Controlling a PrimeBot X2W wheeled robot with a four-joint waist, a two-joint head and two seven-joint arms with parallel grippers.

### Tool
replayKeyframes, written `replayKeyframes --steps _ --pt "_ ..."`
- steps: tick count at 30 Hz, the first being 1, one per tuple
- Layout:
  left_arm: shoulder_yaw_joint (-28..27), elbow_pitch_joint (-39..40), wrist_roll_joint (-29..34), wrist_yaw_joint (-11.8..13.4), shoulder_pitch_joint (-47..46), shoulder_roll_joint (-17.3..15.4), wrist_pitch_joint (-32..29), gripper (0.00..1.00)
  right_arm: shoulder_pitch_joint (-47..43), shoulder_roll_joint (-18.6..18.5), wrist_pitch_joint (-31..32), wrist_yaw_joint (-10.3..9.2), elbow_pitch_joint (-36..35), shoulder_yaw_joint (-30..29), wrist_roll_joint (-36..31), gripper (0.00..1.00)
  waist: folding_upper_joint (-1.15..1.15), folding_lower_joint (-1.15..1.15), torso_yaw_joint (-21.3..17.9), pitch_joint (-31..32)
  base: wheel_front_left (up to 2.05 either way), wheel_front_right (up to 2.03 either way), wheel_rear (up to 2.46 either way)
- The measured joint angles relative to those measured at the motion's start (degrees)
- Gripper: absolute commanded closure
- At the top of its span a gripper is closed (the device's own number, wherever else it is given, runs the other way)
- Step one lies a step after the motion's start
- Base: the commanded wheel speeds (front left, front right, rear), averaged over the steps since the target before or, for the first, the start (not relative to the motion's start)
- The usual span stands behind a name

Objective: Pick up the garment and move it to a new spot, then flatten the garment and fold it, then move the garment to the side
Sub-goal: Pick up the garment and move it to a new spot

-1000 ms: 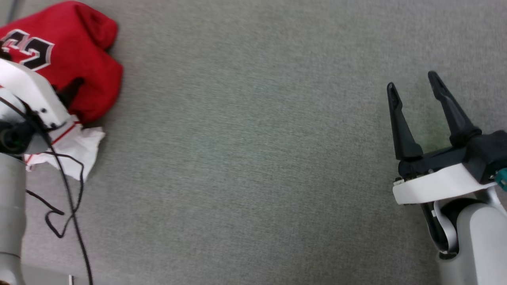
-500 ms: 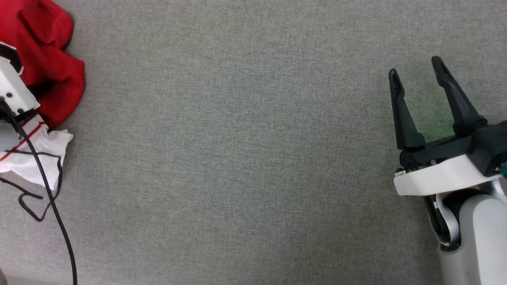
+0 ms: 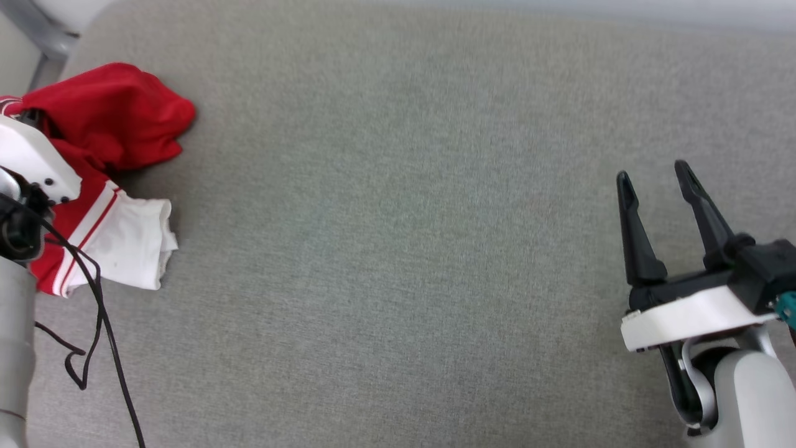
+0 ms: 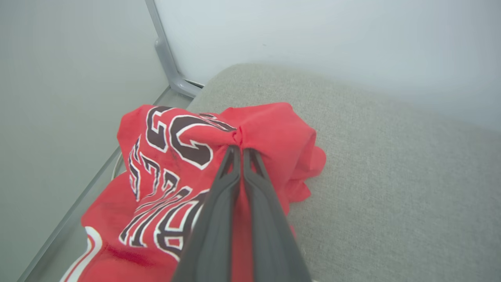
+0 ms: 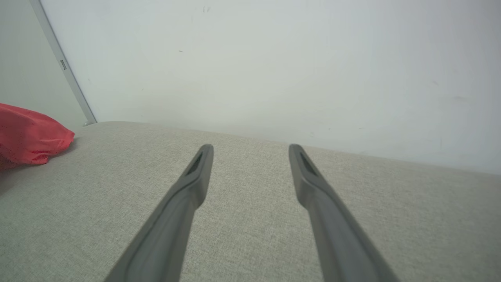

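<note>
left gripper [image 4: 239, 149]: clenched on a small pinch of cloth atop the crumpled red jersey [image 4: 172, 176] | right gripper [image 3: 653, 175]: fingers spread, holding nothing, well apart | red jersey: bunched at the far-left corner of the grey padded surface [image 3: 398, 249], near its edge | risk: the thin pinch may slip on lifting, and trailing folds may drag off the edge

1 garment [image 3: 124, 118], 2 tools, left tool [image 4: 240, 149] and right tool [image 3: 652, 172], 1 cable [image 3: 101, 311], 1 grey surface [image 3: 398, 249].
</note>
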State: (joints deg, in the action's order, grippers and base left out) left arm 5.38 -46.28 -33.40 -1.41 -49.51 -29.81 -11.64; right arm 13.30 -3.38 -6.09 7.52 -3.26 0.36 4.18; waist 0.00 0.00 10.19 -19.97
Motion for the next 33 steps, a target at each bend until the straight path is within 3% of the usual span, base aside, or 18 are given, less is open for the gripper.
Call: replayKeyframes --steps 6,13,23,33 --pt "0.9 2.0 2.3 1.3 2.5 1.9 10.3 1.0 -3.6 0.3 -0.6 0.0 1.2 -1.7 0.9 0.0 0.0 0.0 0.4 6.0 0.0 0.0 0.0" --pt "1.8 7.7 3.5 2.6 6.7 3.7 16.4 1.0 -6.9 0.4 -0.5 0.0 0.9 -3.6 2.7 0.0 0.0 -0.01 -0.6 11.3 0.0 0.0 0.0" --pt "5.9 20.5 3.0 3.5 13.4 10.6 16.3 1.0 -9.9 0.4 0.6 0.0 -0.5 -5.6 3.8 0.0 0.0 -0.01 -6.4 14.3 0.0 0.0 0.0" --pt "13.5 31.8 2.3 1.9 18.5 18.0 13.3 1.0 -9.8 0.4 0.2 0.0 -0.1 -5.4 5.5 0.0 0.0 0.0 -15.0 12.9 0.0 0.0 0.0"
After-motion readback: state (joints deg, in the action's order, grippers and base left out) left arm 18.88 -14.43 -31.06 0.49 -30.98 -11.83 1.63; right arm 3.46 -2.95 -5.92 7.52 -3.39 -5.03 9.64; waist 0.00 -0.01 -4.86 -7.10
